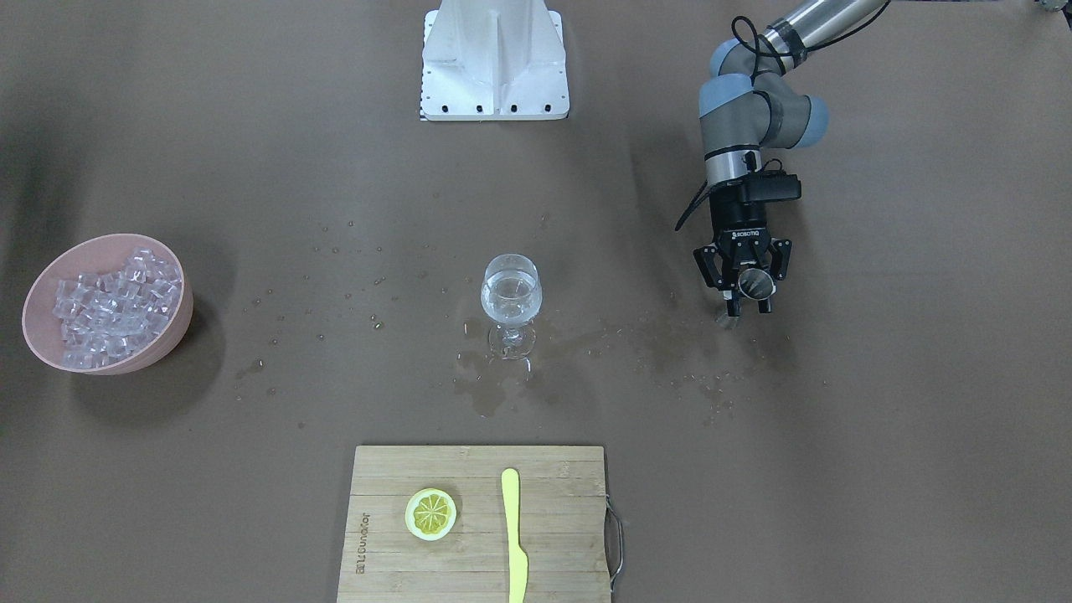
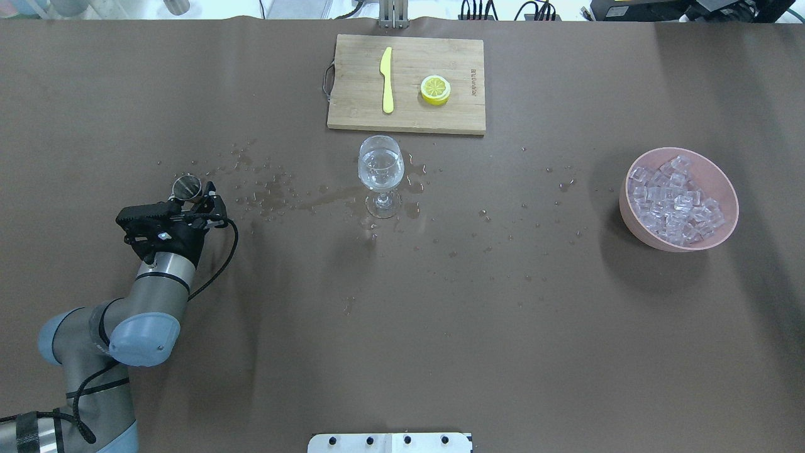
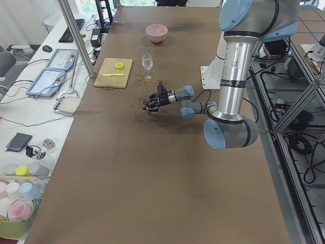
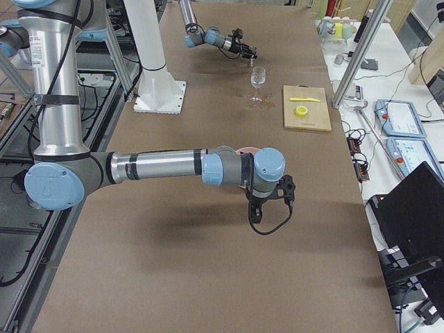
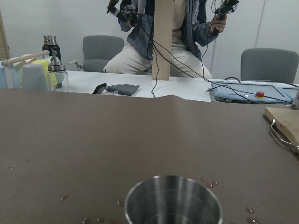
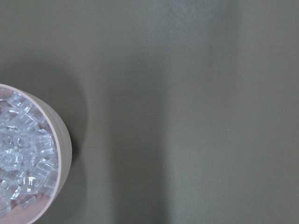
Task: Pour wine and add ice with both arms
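Observation:
My left gripper (image 1: 748,289) is low over the table on my left, half open around a small steel cup (image 1: 756,285); it also shows in the overhead view (image 2: 188,189). The cup's open rim (image 5: 173,200) fills the bottom of the left wrist view. A stemmed glass (image 1: 511,293) stands mid-table holding clear wine (image 2: 380,171). A pink bowl (image 1: 172,322) of ice cubes (image 1: 113,306) sits on my right. My right gripper (image 4: 277,191) hovers beside that bowl (image 6: 63,154); I cannot tell whether it is open or shut.
A wooden cutting board (image 1: 553,544) at the far edge carries a lemon slice (image 1: 430,513) and a yellow knife (image 1: 513,536). Spilled drops and a wet patch (image 1: 502,377) lie around the glass. The white base block (image 1: 494,63) stands at the robot's side.

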`<state>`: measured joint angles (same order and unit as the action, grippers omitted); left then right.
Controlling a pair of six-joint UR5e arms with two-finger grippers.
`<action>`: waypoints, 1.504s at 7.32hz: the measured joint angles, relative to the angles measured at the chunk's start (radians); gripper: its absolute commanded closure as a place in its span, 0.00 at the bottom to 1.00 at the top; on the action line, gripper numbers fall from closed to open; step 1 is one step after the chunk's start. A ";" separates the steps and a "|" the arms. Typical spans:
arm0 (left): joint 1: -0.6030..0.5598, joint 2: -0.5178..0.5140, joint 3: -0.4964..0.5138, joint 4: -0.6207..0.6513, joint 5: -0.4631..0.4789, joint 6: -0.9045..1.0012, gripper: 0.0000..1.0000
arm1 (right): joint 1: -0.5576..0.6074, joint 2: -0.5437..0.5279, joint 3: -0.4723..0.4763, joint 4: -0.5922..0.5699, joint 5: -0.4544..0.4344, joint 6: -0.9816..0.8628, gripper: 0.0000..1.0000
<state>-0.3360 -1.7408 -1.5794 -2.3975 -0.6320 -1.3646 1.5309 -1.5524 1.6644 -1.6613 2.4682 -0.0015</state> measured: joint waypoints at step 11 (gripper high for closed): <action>0.182 0.176 -0.260 0.013 -0.008 0.026 0.01 | 0.000 0.006 0.001 0.000 0.000 -0.002 0.00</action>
<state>-0.1541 -1.5652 -1.8394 -2.3843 -0.6396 -1.3381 1.5309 -1.5463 1.6651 -1.6613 2.4677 -0.0037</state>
